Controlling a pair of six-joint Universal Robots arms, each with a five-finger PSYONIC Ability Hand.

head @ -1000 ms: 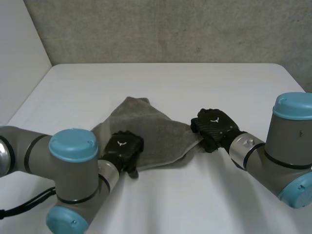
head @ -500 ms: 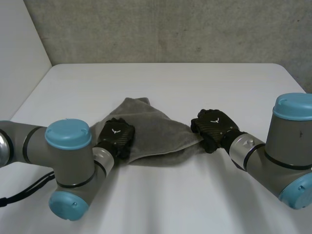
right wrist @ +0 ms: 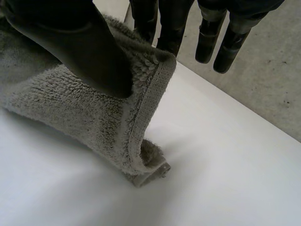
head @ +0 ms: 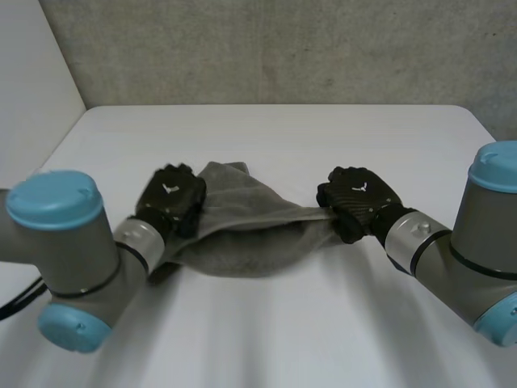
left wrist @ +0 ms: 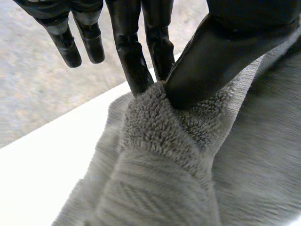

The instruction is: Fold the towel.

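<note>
A grey towel (head: 250,230) lies bunched on the white table (head: 275,145), stretched between my two hands. My left hand (head: 171,199) grips the towel's left end; in the left wrist view its thumb (left wrist: 221,52) and fingers (left wrist: 136,61) pinch a fold of the towel (left wrist: 164,136). My right hand (head: 358,199) holds the right end, lifted a little off the table. In the right wrist view the thumb (right wrist: 89,52) presses the towel's hemmed edge (right wrist: 150,99) against the fingers (right wrist: 162,23), and the corner below droops onto the table.
A grey wall (head: 266,48) rises behind the table's far edge. A pale wall (head: 32,89) stands at the left side. Bare tabletop (head: 291,331) spreads in front of the towel, between my two arms.
My left hand has moved left and away from me across the towel and closed on its left end, drawing the cloth taut. The right hand has kept its pinch and barely shifted.
</note>
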